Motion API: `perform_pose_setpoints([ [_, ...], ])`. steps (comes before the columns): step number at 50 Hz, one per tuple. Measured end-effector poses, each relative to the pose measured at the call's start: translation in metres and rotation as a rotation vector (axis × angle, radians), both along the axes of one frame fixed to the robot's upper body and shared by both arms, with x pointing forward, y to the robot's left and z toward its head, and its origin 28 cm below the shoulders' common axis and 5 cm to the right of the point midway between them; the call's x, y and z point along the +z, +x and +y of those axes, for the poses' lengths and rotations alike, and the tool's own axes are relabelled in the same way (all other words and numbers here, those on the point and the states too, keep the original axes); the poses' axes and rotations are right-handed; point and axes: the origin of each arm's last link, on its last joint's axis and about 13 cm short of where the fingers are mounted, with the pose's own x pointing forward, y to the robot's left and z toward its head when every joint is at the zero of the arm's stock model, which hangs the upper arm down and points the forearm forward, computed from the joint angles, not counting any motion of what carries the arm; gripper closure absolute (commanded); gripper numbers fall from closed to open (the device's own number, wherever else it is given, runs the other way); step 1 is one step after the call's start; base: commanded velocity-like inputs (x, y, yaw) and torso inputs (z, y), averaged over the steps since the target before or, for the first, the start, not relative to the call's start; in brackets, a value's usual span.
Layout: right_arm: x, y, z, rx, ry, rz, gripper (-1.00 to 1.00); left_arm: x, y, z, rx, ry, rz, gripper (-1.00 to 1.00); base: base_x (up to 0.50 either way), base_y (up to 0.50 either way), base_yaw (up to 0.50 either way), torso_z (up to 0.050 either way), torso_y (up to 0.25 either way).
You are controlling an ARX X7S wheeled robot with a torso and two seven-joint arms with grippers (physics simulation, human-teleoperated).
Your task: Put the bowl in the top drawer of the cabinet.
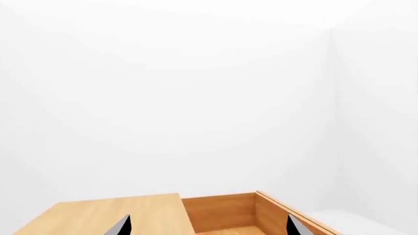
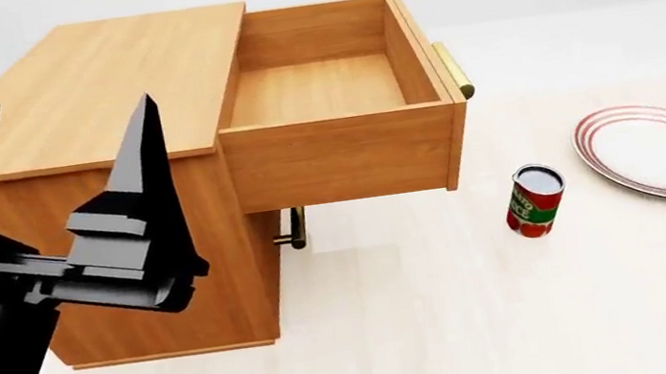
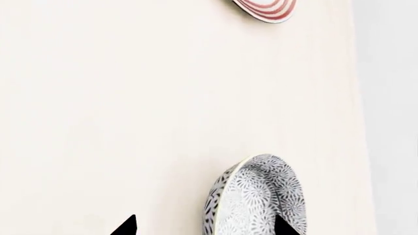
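The bowl point(image 3: 258, 196), speckled blue-grey on white, shows only in the right wrist view, lying on the pale floor. My right gripper point(image 3: 205, 227) is open at it. One fingertip point(image 3: 284, 227) is over the bowl's speckled inside and the other point(image 3: 127, 226) is over bare floor beside the rim. The cabinet point(image 2: 113, 80) stands at the left of the head view with its top drawer point(image 2: 335, 153) pulled fully out and nothing in it. My left gripper point(image 2: 64, 106) hangs open and holds nothing, near the cabinet's front left; in its wrist view its fingertips point(image 1: 124, 226) frame the cabinet top and drawer point(image 1: 222, 213).
A red can point(image 2: 535, 201) stands on the floor right of the drawer. A white plate point(image 2: 664, 151) with red rim rings lies further right, its edge also in the right wrist view as the plate point(image 3: 265, 10). The lower drawer's brass handle point(image 2: 297, 228) sits under the open drawer.
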Motion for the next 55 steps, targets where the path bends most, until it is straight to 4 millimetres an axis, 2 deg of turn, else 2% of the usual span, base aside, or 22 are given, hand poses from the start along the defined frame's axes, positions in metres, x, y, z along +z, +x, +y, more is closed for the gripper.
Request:
perform_pose_setpoints([
  [18, -0.028, 0.009, -0.007, -0.023, -0.026, 0.035, -1.00, 0.000, 0.000, -0.001, -0.005, 0.002, 0.002, -1.00, 0.00, 0.00, 0.00, 0.000, 0.000],
  [35, -0.058, 0.006, -0.014, -0.065, -0.032, 0.062, -1.00, -0.002, 0.000, -0.002, -0.011, 0.005, 0.008, -1.00, 0.00, 0.00, 0.00, 0.000, 0.000],
  [36, -0.060, 0.006, -0.014, -0.067, -0.031, 0.065, 1.00, -0.002, 0.000, -0.002, -0.011, 0.005, 0.008, -1.00, 0.00, 0.00, 0.00, 0.000, 0.000],
  [46, -0.070, 0.001, -0.017, -0.093, -0.034, 0.074, 1.00, -0.003, 0.000, -0.003, -0.015, 0.005, 0.013, -1.00, 0.00, 0.00, 0.00, 0.000, 0.000],
  [55, -0.067, -0.003, -0.018, -0.115, -0.044, 0.073, 1.00, -0.003, 0.000, -0.003, -0.016, 0.005, 0.016, -1.00, 0.00, 0.00, 0.00, 0.000, 0.000],
])
